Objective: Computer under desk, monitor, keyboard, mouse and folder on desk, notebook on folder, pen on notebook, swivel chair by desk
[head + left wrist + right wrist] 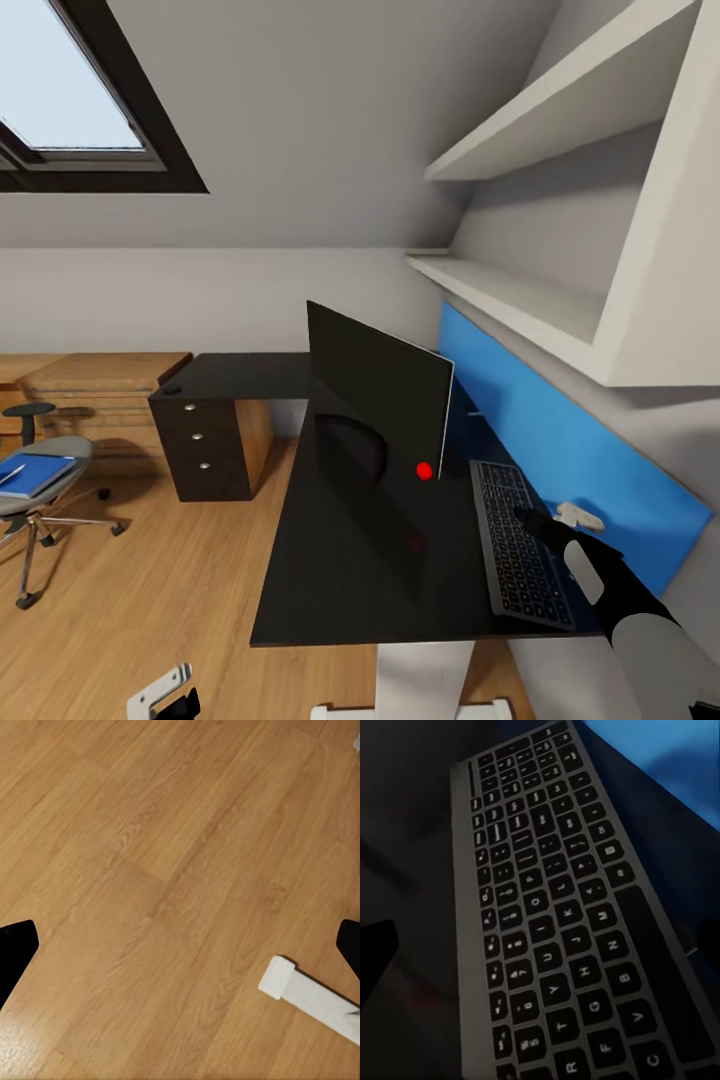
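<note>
Your monitor point(378, 400) and keyboard point(518, 540) already sat mid-right on the table point(330, 560); the folder point(35, 475) lay on the swivel chair point(40, 490), far left. Right claw point(530, 520) hovered over the keys, spread; left claw point(180, 945) also spread.

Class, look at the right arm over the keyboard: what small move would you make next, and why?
Probably lift the right gripper clear of the keyboard. The keyboard already lies flat on the desk beside the monitor, and the gripper's fingers look spread, holding nothing. The folder waits on the swivel chair.
</note>
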Controlling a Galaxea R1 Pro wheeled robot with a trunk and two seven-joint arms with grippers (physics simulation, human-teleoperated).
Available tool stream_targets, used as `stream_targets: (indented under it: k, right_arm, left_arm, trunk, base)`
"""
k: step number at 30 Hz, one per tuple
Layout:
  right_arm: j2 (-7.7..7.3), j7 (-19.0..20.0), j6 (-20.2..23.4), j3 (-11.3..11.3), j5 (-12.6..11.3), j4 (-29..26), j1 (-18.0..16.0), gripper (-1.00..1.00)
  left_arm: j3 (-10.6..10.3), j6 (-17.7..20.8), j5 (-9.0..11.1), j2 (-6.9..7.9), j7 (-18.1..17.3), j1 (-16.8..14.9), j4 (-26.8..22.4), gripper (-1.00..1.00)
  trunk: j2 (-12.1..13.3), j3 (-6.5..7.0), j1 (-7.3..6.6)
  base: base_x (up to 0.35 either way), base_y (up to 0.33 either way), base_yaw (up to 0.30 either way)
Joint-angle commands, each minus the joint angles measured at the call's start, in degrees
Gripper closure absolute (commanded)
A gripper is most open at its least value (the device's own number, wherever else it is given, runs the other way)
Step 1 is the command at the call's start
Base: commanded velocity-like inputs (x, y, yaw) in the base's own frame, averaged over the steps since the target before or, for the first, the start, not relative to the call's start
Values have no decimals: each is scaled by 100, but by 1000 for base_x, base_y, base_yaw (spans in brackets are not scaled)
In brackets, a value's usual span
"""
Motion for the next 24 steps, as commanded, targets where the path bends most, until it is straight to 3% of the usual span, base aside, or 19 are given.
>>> stream_targets:
  k: [1,16,24]
  right_arm:
    - [2,20,33,-24,-25,-8,-3,-100]
    - [-50,13,33,-16,1,1,-3,-100]
    - [-83,10,33,-16,254,9,-3,-100]
  left_arm:
    - [-5,27,33,2,24,-1,-12,-100]
    - [-5,26,33,2,19,0,-10,-100]
    - [-10,32,40,2,22,0,-4,-100]
  trunk:
    - [-47,-26,23]
    - [-649,-295,353]
    - [-969,-439,528]
  base:
    - [0,0,0]
    - [0,0,0]
    - [0,0,0]
